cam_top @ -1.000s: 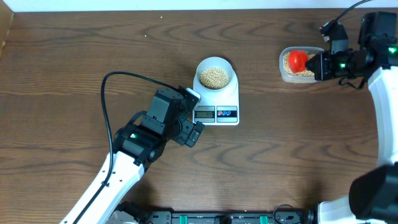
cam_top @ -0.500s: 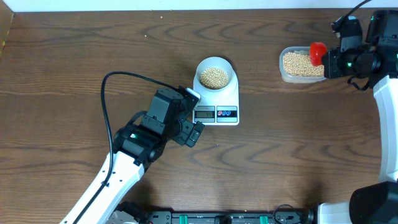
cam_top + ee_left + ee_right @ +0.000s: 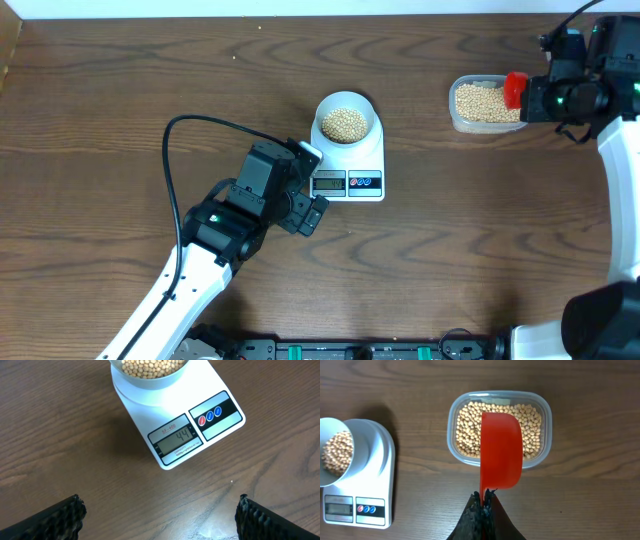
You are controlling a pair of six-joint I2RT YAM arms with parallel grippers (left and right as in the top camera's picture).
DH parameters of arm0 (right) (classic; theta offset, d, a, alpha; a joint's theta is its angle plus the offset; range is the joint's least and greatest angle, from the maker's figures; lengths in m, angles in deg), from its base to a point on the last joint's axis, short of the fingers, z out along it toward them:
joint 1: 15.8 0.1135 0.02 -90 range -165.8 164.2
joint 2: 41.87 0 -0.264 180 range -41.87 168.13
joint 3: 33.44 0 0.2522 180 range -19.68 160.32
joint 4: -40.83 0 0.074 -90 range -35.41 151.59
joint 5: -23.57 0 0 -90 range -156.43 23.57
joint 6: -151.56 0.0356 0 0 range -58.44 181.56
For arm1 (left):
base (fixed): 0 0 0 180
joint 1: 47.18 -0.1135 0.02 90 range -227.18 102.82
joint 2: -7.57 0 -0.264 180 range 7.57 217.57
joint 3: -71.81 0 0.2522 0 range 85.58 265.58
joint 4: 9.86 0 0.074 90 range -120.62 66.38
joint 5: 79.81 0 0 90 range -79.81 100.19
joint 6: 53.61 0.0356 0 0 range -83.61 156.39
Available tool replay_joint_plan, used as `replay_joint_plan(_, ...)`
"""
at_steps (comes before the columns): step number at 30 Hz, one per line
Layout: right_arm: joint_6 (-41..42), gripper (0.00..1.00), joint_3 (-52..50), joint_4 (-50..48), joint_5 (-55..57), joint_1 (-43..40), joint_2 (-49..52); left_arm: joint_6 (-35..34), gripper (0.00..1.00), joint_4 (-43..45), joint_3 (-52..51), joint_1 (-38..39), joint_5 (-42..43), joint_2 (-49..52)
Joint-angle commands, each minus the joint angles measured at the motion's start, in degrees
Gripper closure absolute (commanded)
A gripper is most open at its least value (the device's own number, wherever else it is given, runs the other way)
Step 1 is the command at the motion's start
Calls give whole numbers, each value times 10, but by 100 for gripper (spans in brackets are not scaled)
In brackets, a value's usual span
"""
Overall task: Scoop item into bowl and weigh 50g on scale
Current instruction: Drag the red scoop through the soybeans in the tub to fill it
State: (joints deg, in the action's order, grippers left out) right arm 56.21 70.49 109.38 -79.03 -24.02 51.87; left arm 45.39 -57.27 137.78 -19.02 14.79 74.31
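Observation:
The pale bowl (image 3: 346, 121) holds tan beans (image 3: 345, 123) and stands on the white scale (image 3: 368, 160); its display (image 3: 176, 439) reads 44. My right gripper (image 3: 484, 496) is shut on the handle of a red scoop (image 3: 501, 450), held above the clear tub (image 3: 460, 121) of beans (image 3: 465, 425) at the far right. In the overhead view the scoop (image 3: 515, 88) is at the tub's right end. My left gripper (image 3: 160, 515) is open and empty over bare wood just in front of the scale; it shows in the overhead view (image 3: 305, 200).
The left arm's black cable (image 3: 190, 125) loops over the table left of the scale. The table's far edge (image 3: 300, 17) runs along the top. Bare wood lies between scale and tub.
My right gripper has drawn the red scoop to the right, from above the tub's beans to its right end. The left arm, bowl and scale have not moved.

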Motion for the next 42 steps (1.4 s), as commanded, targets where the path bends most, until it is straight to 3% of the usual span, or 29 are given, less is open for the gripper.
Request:
replay_joint_plan(1, 14, 99, 9, -2, 30, -1, 23, -3, 2, -1, 16, -2, 5, -5)
replay_joint_plan(10, 10, 99, 9, -43, 38, -1, 88, -3, 2, -2, 16, -2, 5, -5)
replay_joint_plan(27, 10, 99, 9, -103, -82, -2, 196, -3, 2, -1, 16, -2, 5, -5)
replay_joint_plan(35, 10, 99, 9, -105, -114, -18, 189, -3, 2, -1, 16, -2, 5, -5)
replay_joint_plan(42, 21, 99, 9, -103, -212, -82, 163, -3, 2, -1, 16, -2, 5, -5)
